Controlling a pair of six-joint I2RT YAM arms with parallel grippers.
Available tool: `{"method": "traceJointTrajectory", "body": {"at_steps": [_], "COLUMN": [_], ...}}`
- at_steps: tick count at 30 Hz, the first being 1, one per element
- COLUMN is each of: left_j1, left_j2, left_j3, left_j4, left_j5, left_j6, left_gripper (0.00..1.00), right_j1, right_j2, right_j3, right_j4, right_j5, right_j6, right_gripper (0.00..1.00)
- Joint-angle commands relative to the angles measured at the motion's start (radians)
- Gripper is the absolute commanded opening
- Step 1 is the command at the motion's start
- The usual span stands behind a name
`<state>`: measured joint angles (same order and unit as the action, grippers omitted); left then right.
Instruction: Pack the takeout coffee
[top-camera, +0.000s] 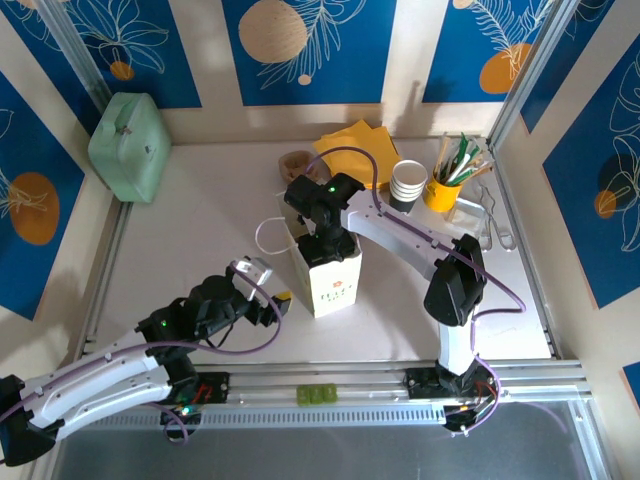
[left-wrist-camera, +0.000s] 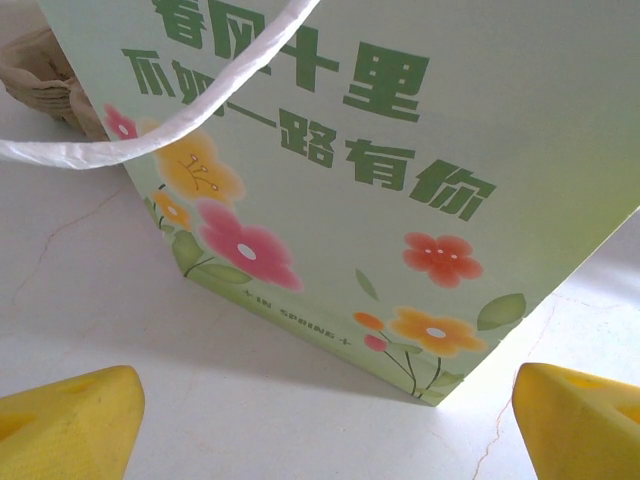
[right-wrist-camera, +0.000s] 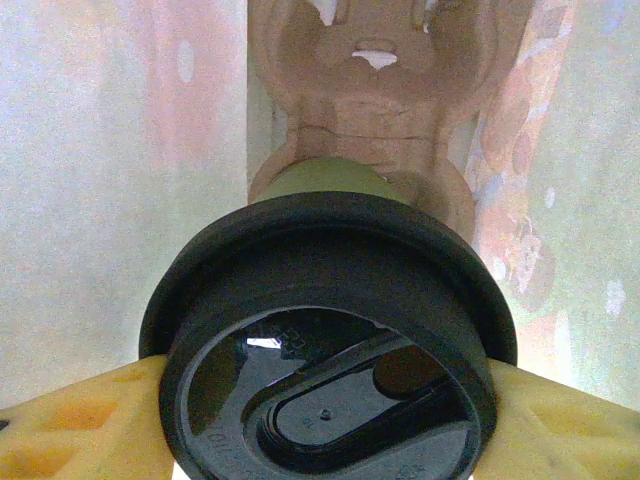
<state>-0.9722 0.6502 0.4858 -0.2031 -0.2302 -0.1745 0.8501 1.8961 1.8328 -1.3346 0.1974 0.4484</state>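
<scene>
The takeout coffee has its round black lid towards the right wrist camera and a strip of light-green side beyond it. My right gripper is shut on the lid's rim, one yellow finger on each side. The cup hangs inside the paper bag, above a brown pulp carrier at the bag's bottom. Seen from above, the right gripper reaches into the bag's mouth. My left gripper is open just short of the bag's flowered green side, holding nothing; it sits at the bag's left.
A white cord handle hangs off the bag. Behind the bag lie yellow napkins, a brown pulp tray, a stack of lidless cups and a yellow cup of straws. A green case stands at the back left.
</scene>
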Motion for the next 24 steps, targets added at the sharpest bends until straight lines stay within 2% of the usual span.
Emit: {"method": "traceJointTrajectory", "body": {"at_steps": [1,24], "left_j1": [-0.007,-0.007], "left_j2": [0.007,0.024], "left_j3": [0.014,0.026], "left_j4": [0.004,0.011], "left_j5": [-0.011,-0.013], "left_j6": [0.006,0.017], "left_gripper": [0.95,0.95], "right_j1": [-0.006,0.010], "right_j2": [0.032,-0.034], "right_j3": [0.007,0.054], "right_j4": [-0.014,-0.108], "right_j5": [-0.021,-0.008], "right_j6": [-0.010,0.017], "right_gripper": [0.64,0.64]}}
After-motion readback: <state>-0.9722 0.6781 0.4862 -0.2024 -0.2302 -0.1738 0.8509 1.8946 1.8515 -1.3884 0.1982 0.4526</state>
